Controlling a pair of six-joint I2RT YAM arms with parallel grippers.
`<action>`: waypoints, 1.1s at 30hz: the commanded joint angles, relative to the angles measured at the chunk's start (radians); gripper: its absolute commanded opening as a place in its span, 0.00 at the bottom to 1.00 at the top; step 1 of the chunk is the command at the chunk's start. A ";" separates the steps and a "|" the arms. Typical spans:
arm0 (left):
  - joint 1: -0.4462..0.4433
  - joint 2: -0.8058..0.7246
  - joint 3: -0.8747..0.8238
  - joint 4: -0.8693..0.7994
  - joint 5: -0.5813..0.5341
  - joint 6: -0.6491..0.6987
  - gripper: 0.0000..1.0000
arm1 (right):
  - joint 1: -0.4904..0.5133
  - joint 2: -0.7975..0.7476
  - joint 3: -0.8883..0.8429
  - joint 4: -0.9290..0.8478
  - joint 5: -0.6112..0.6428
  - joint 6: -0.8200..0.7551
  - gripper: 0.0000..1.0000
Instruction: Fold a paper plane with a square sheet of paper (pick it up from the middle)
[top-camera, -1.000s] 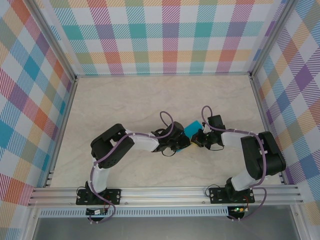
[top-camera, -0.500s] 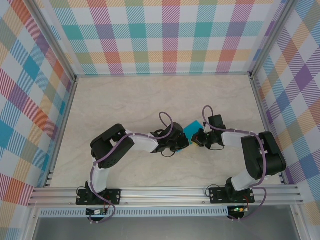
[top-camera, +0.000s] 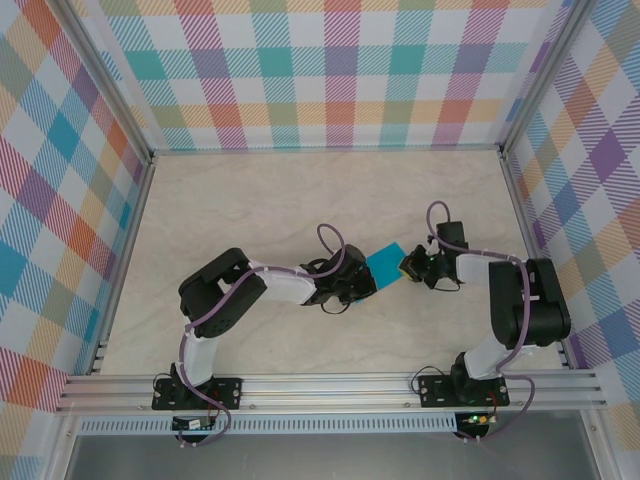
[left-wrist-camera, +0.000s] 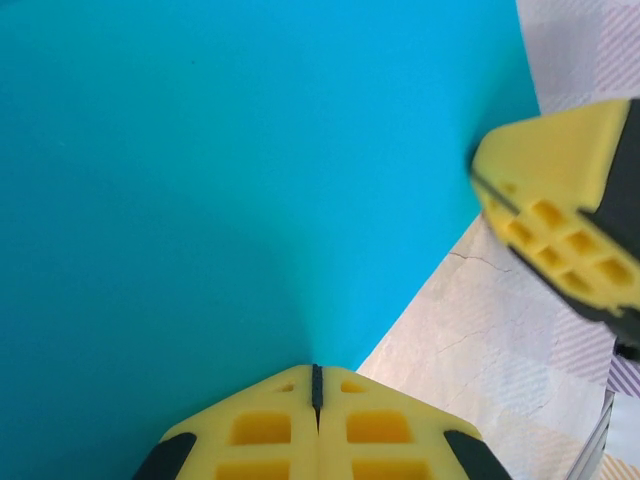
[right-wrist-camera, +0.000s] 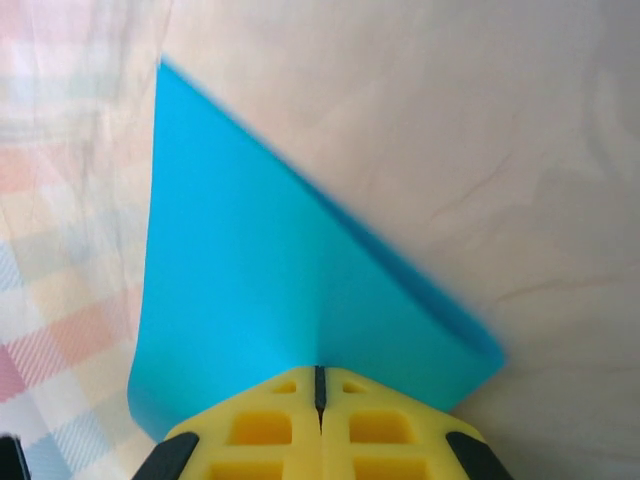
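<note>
Here, the square sheet of paper (top-camera: 384, 263) lies between the two tools, on the middle of the table (top-camera: 250, 200). The left tool (left-wrist-camera: 316, 375) is fully closed, its yellow fingers pinching one edge of the teal sheet. The right tool (right-wrist-camera: 318, 375) is likewise closed, sliding over the far side, where the paper curls along one edge and one corner points away.
</note>
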 joint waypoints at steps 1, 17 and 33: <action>0.010 -0.008 -0.001 -0.146 0.010 0.040 0.01 | -0.017 0.010 0.035 -0.019 0.033 0.007 0.00; 0.030 0.011 0.052 -0.218 0.013 0.089 0.01 | -0.016 -0.026 -0.015 0.053 -0.237 -0.150 0.00; 0.082 -0.007 0.050 -0.349 0.048 0.221 0.00 | 0.080 0.057 0.017 -0.012 -0.218 -0.210 0.00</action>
